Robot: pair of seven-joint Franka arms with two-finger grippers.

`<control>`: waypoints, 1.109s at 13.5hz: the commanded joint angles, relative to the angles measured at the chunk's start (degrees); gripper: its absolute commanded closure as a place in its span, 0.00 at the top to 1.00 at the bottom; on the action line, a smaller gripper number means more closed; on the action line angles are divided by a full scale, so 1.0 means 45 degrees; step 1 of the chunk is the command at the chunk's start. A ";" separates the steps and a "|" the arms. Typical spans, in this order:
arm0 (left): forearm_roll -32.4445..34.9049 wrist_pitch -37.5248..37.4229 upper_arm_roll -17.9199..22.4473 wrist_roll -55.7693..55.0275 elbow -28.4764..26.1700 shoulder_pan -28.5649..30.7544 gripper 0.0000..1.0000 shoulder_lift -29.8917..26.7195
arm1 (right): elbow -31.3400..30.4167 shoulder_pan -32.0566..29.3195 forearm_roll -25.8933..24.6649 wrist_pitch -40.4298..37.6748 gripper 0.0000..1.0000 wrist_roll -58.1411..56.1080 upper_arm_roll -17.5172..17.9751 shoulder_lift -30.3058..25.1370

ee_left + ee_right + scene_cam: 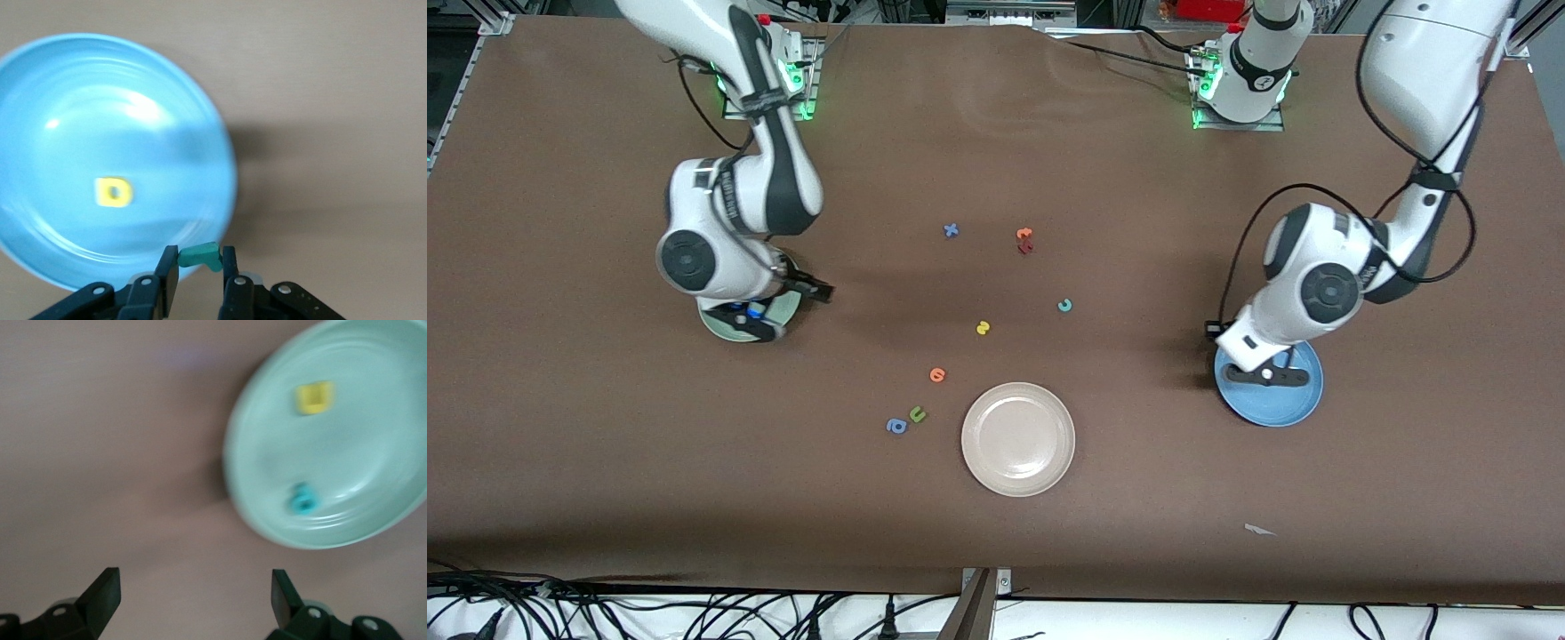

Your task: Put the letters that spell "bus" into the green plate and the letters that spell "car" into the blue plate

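My left gripper (199,261) is shut on a small teal r (197,254) and hangs over the rim of the blue plate (80,120). A yellow a (113,192) lies in that plate. My right gripper (192,583) is open with nothing between its fingers, over bare table just beside the green plate (373,520), which holds a yellow u (313,397) and a teal b (301,499). In the front view the teal c (1064,305) and the yellow s (983,328) lie on the table between the green plate (784,308) and the blue plate (1280,404).
A cream-white plate (1018,438) sits nearer the front camera, mid-table. Loose letters lie about: a blue x (951,230), an orange and a red one (1024,240), an orange one (937,374), a green u (917,413), a blue a (896,426).
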 commanded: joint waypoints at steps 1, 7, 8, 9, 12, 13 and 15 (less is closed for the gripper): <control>0.0443 -0.0196 -0.0054 0.1074 0.0226 0.0330 0.37 0.0209 | 0.2062 0.0144 -0.0048 -0.0329 1.00 0.0298 0.1082 0.0211; 0.0171 -0.0196 -0.0209 0.0440 0.0579 -0.0055 1.00 0.0308 | 0.6673 0.0418 -0.0088 0.0410 1.00 0.0337 0.1653 0.4036; -0.0043 -0.0196 -0.0249 -0.0882 0.0560 -0.0600 1.00 0.0308 | 0.6794 0.0709 -0.0049 0.1535 1.00 0.0395 0.1691 0.4467; -0.0084 -0.0119 -0.0288 -0.2017 0.0579 -0.1244 1.00 0.0308 | 0.6738 0.0847 0.0048 0.2688 1.00 0.0860 0.1711 0.4742; -0.0414 -0.0001 -0.0308 -0.4968 0.0462 -0.2924 1.00 0.0328 | 0.6796 0.1141 -0.0029 0.4586 0.87 0.3008 0.2334 0.5816; -0.0571 0.0019 -0.0308 -0.5867 0.0462 -0.3413 1.00 0.0328 | 0.6776 0.1160 0.0048 0.5232 0.78 0.3322 0.2588 0.6051; -0.0709 0.1105 -0.0327 -0.7546 0.0055 -0.4429 1.00 0.0328 | 0.6757 0.1141 0.0049 0.5355 0.74 0.3579 0.2843 0.6112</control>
